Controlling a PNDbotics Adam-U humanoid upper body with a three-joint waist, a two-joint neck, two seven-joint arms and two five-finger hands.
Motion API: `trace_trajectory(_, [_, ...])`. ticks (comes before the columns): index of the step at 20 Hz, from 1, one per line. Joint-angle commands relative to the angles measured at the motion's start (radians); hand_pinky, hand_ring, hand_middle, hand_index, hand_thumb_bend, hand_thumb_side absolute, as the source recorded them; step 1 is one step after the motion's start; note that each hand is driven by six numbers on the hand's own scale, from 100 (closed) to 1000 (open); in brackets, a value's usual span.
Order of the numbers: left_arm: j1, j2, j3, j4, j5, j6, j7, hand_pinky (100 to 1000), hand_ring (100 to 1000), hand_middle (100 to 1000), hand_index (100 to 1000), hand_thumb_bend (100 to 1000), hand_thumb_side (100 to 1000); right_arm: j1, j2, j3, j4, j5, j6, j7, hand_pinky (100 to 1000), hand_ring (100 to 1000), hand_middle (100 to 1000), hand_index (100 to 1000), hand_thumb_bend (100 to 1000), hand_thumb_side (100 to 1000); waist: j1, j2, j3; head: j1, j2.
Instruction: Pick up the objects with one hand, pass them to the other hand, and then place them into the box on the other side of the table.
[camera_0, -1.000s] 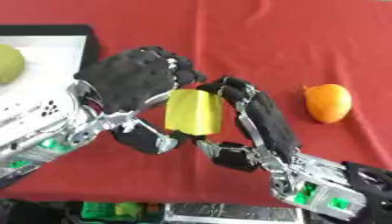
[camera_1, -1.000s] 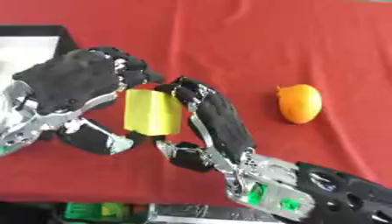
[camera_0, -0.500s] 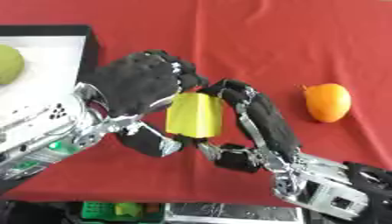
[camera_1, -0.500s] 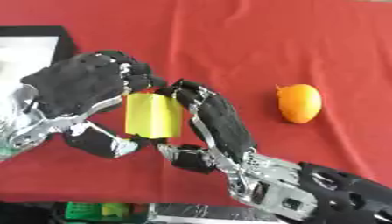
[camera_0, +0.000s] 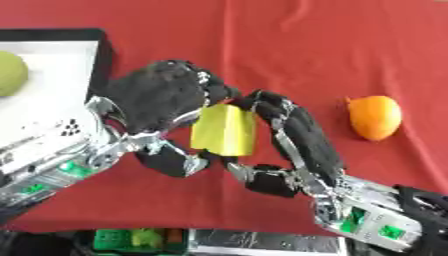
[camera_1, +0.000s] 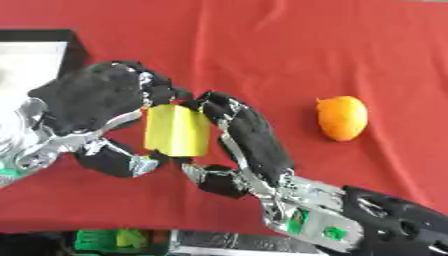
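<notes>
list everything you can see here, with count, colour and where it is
yellow block: 1, yellow, centre of view, held between both hands above the cloth
orange fruit: 1, orange, lying on the cloth at the right, apart from the hands
green fruit: 1, green, inside the box at the left edge, partly cut off
box: 1, white inside with a black rim, upper left
tablecloth: 1, red, covering the table
left hand: 1, black, coming in from the left, fingers curled on the block's left side
right hand: 1, black, coming in from the lower right, fingers curled on the block's right side
</notes>
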Motion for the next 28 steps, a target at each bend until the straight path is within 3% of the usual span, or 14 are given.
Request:
trace_trajectory(1, [-0.016,0.011,0.019,-0.031,0.033,0.010,0.024,727,604,494,586,100,252,-0.003,-0.009,0.001,-0.022,0.021,0.003,0.011,216,627,461,581,331,100,0.003,-0.025,0.001,0.001,-0.002])
trace_trajectory(5, [-0.019,0.016,0.023,-0.033,0.059,0.009,0.044,703,569,453,515,100,248,-0.001,-0.011,-0.006,-0.022,0.058,0.041,0.019,353,710,557,692,502,100,0.002,-0.025,0.002,0.002,-0.001])
trace_trajectory(6, [-0.019,0.018,0.024,-0.033,0.062,0.007,0.049,700,566,450,507,100,247,-0.001,-0.011,-0.007,-0.022,0.071,0.055,0.027,377,730,581,719,491,100,0.002,-0.025,0.002,0.002,-0.001])
trace_trajectory(8, [-0.017,0.022,0.025,-0.033,0.066,0.003,0.058,691,553,434,479,100,246,0.001,-0.012,-0.008,-0.022,0.098,0.081,0.049,438,786,659,813,425,213,0.001,-0.025,0.002,0.003,-0.001])
trace_trajectory(12, [-0.014,0.029,0.027,-0.033,0.063,-0.005,0.067,679,536,412,458,100,246,0.000,-0.009,-0.015,-0.022,0.139,0.117,0.081,486,827,718,879,347,408,0.000,-0.025,0.003,0.005,-0.001])
trace_trajectory(14, [-0.013,0.032,0.029,-0.033,0.062,-0.008,0.069,679,533,408,455,100,246,0.001,-0.009,-0.018,-0.022,0.154,0.134,0.091,497,832,725,890,348,451,0.000,-0.025,0.003,0.006,-0.001])
trace_trajectory(20, [-0.008,0.043,0.034,-0.033,0.054,-0.013,0.067,674,525,394,448,100,247,0.003,-0.010,-0.022,-0.022,0.192,0.164,0.109,512,838,733,901,347,500,0.001,-0.024,0.003,0.007,-0.002])
trace_trajectory(28, [0.006,0.062,0.055,-0.030,0.044,-0.006,0.077,664,512,373,432,100,246,0.007,-0.010,-0.028,-0.022,0.220,0.183,0.119,519,841,737,907,364,499,0.002,-0.023,0.001,0.007,-0.003])
